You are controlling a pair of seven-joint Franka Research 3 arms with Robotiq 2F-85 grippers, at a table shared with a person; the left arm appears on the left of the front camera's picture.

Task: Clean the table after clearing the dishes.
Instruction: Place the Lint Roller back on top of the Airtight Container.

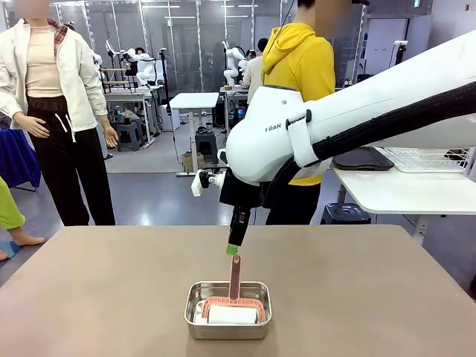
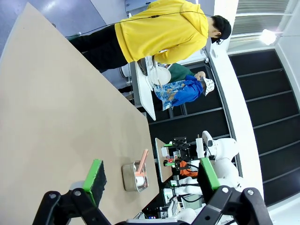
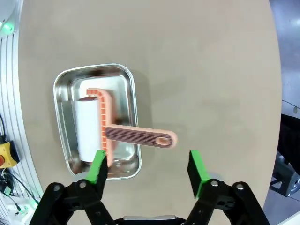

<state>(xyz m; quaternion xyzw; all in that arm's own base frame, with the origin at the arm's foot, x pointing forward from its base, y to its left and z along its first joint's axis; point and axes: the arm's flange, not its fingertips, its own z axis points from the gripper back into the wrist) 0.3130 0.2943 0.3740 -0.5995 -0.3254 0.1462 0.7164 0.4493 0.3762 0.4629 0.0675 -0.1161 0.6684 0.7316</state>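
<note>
White right arm's end effector (image 1: 235,251) open above roller (image 1: 233,305).

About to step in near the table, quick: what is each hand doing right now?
Left hand: open, empty.
Right hand: open above the lint roller in the steel pan, holding nothing.

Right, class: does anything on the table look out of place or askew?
Nothing is spilled or damaged. The lint roller lies in the steel pan, its pink handle sticking out over the rim, so it is not fully inside.
</note>
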